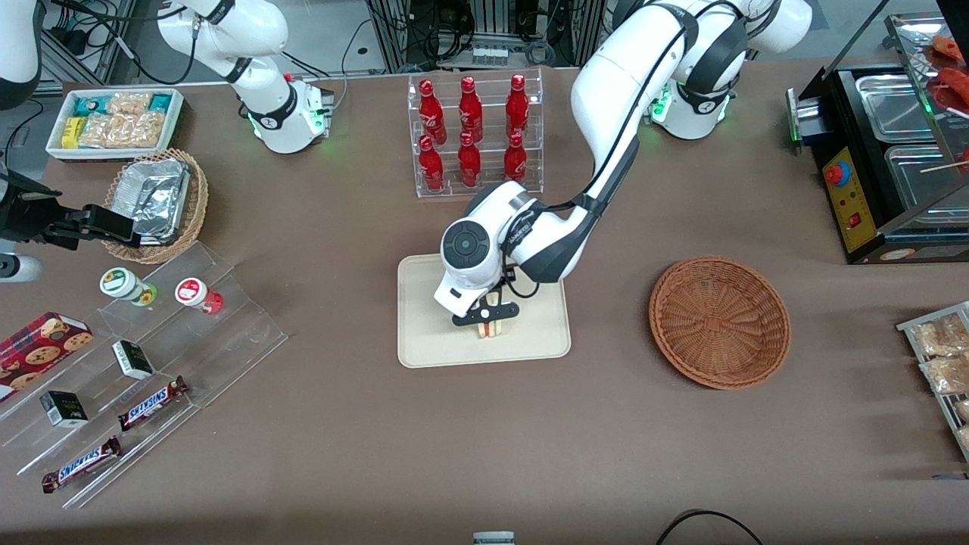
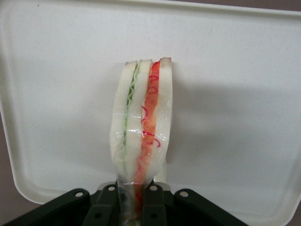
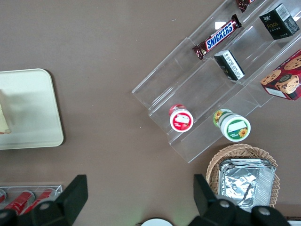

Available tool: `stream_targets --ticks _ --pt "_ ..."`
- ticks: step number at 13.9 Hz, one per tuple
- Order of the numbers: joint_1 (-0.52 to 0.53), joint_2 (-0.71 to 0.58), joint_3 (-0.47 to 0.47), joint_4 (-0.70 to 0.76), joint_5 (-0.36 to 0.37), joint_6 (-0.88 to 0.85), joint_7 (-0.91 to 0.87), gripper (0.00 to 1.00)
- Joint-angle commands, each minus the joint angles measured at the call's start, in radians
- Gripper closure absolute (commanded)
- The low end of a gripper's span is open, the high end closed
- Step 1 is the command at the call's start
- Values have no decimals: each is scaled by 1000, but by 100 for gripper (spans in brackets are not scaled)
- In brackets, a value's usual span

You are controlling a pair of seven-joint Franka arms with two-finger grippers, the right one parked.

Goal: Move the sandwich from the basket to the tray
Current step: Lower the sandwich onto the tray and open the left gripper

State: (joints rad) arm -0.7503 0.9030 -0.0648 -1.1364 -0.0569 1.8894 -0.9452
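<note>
You see hand (image 1: pixel 492 321) low over tray (image 1: pixel 424 341), fingers (image 2: pixel 153 205) clamped on sandwich (image 2: pixel 141 127). Sandwich stands on edge on tray. Basket (image 1: pixel 719 322) well apart, toward working arm's end of table (image 1: pixel 484 439).

Cream tray (image 3: pixel 33 108) on brown table (image 3: pixel 108 56), pale sandwich (image 3: pixel 3 117) edge just visible on it. Clear stepped acrylic shelf (image 3: pixel 207 89) holds Snickers bar (image 3: pixel 220 36), dark boxes (image 3: pixel 229 65), cookie box (image 3: pixel 284 77), red-lid cup (image 3: pixel 181 118), green-lid cup (image 3: pixel 233 125). Tan wicker basket (image 3: pixel 235 155) with foil container (image 3: pixel 247 181). Red bottles (image 3: pixel 21 200) in a rack.
</note>
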Motion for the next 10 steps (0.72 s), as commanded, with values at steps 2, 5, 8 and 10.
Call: stream_targets --ticks 2,5,8,10 --pt "-15 34 14 44 -3 1 -61 95" --pt "-15 22 14 44 -4 -4 -69 0" --pt "-14 -27 14 46 -3 -55 -69 0" --pt "-9 -76 16 46 -3 -102 -60 0"
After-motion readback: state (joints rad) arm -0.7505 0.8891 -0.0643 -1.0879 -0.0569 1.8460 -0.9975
